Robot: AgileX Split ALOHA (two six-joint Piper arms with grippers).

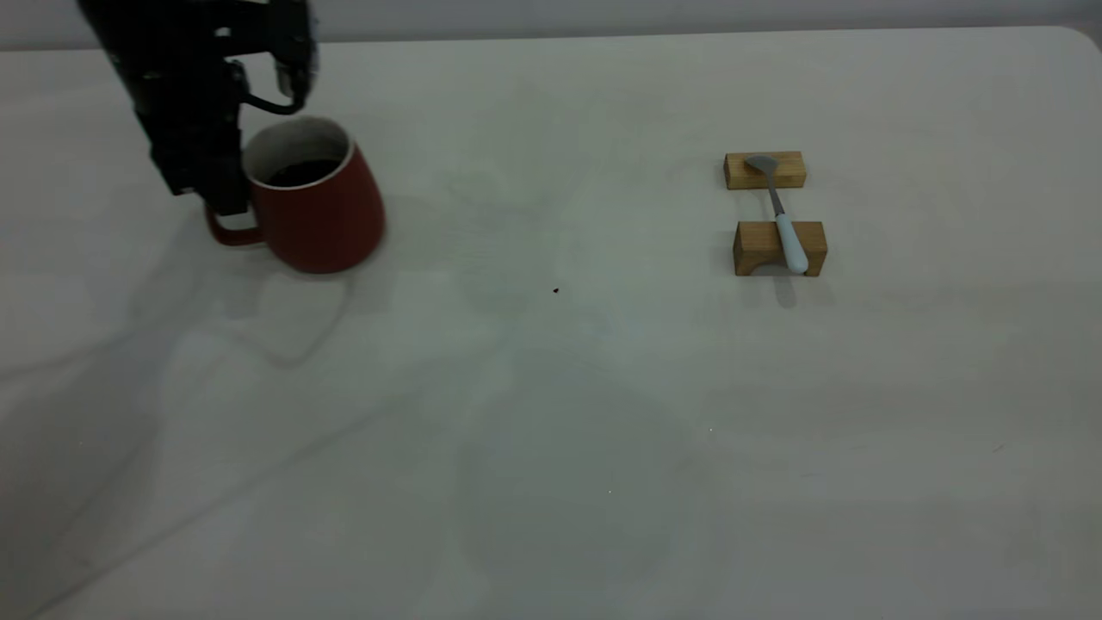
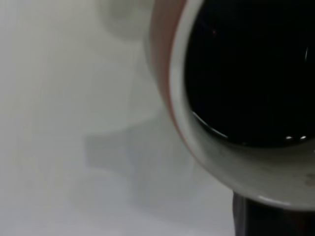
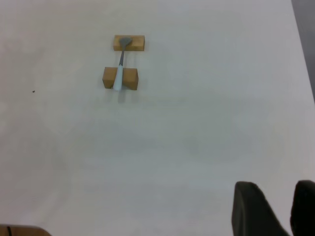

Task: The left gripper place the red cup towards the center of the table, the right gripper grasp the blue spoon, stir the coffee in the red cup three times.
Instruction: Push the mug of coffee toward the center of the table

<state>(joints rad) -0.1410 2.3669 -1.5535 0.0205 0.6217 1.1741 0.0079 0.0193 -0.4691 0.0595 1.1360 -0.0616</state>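
Observation:
The red cup [image 1: 320, 211] hangs tilted a little above the table [image 1: 551, 430] at the far left, and its shadow lies below it. Dark coffee [image 1: 301, 172] fills it. My left gripper [image 1: 228, 202] is shut on the cup's loop handle. In the left wrist view the cup's white rim [image 2: 216, 162] and the black coffee [image 2: 246, 73] fill the right part of the frame, with one dark finger [image 2: 266, 219] beside the rim. The blue spoon [image 1: 782, 220] rests across two wooden blocks at the right. My right gripper [image 3: 275, 189] is far from the spoon [image 3: 119, 69], slightly open and holding nothing.
The spoon's bowl lies on the far wooden block [image 1: 764, 170] and its pale handle on the near block [image 1: 779, 248]. A tiny dark speck [image 1: 556, 290] sits near the table's middle. The table's rounded corner [image 1: 1080, 39] is at the far right.

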